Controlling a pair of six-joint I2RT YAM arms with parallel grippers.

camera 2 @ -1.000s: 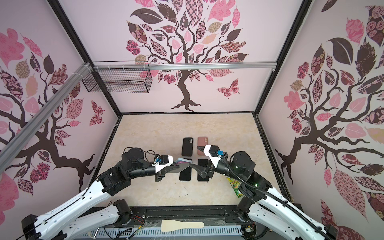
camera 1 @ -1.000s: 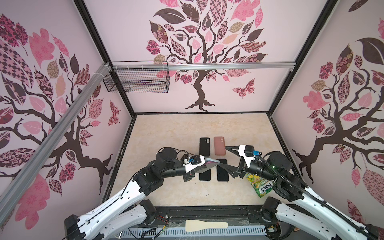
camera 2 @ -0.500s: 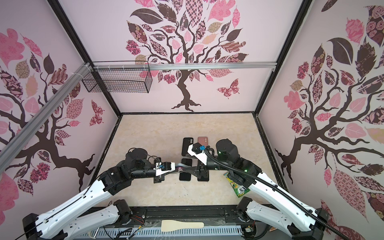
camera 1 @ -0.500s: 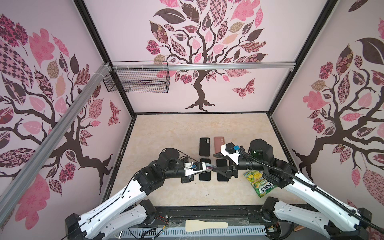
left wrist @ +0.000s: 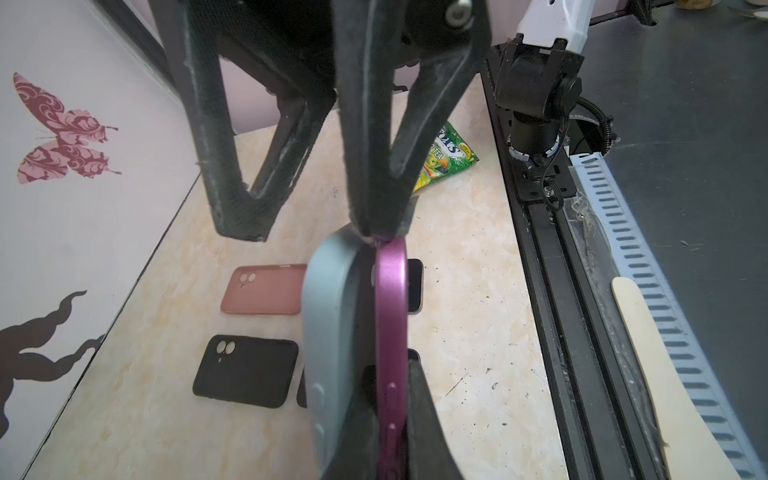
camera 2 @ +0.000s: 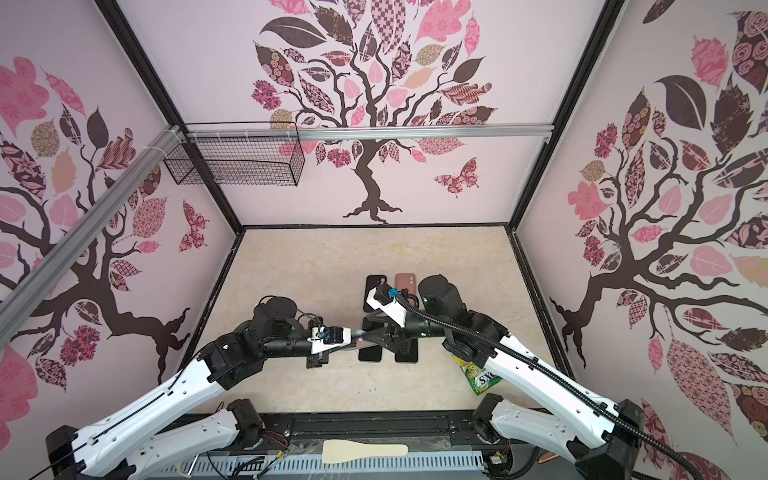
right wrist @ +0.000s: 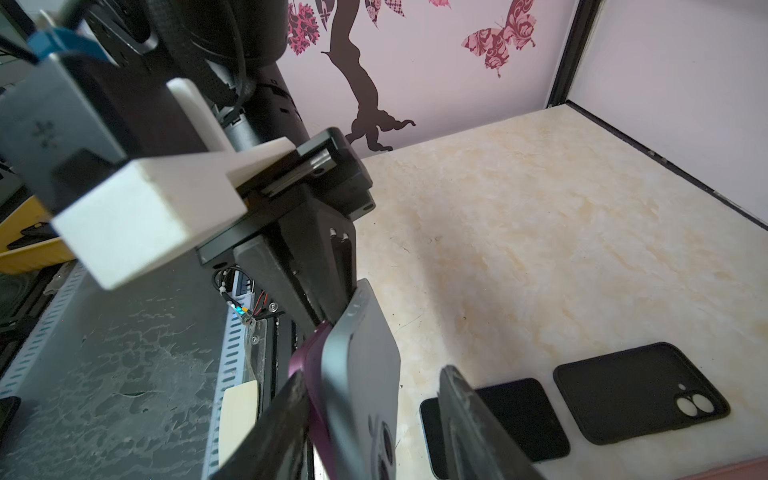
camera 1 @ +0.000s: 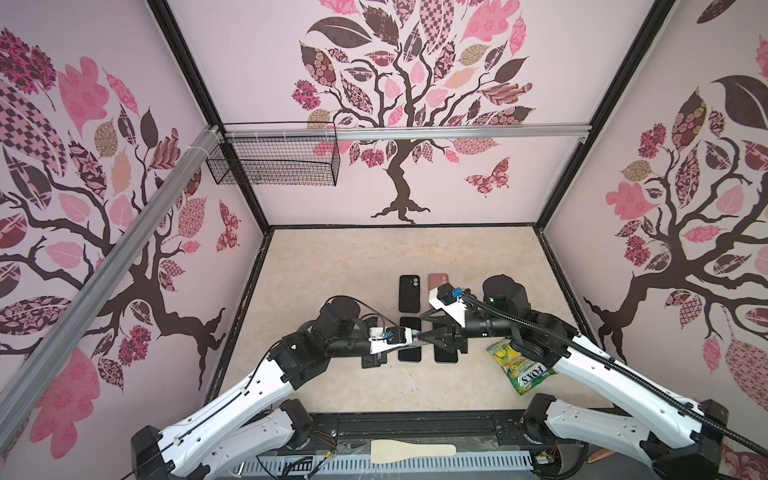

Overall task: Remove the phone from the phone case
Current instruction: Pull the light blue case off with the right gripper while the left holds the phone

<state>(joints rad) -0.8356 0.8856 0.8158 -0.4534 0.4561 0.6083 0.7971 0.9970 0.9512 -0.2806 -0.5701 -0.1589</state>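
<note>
A purple phone (left wrist: 390,316) stands on edge above the table, half out of its pale grey-blue phone case (left wrist: 332,332), which has peeled away along one side. My left gripper (left wrist: 390,370) is shut on the phone, one finger wedged between phone and case. In both top views it meets my right gripper (camera 1: 428,334) over the table's middle. My right gripper (right wrist: 374,378) straddles the other end of the phone and case (right wrist: 365,374). It is open: one finger (right wrist: 286,407) touches the phone's purple edge, the other (right wrist: 465,415) stands apart from the case.
On the table lie a black case (camera 1: 409,293), a pink case (camera 1: 436,279) and two black phones (camera 1: 409,353) (camera 1: 446,356). A green candy bag (camera 1: 519,368) lies at the right. A wire basket (camera 1: 274,162) hangs on the back wall. A wooden spatula (camera 1: 411,451) rests on the front rail.
My right gripper swung in from the right and came down around the far end of the held phone, its jaws narrowing. My left gripper kept its grip and barely moved.
</note>
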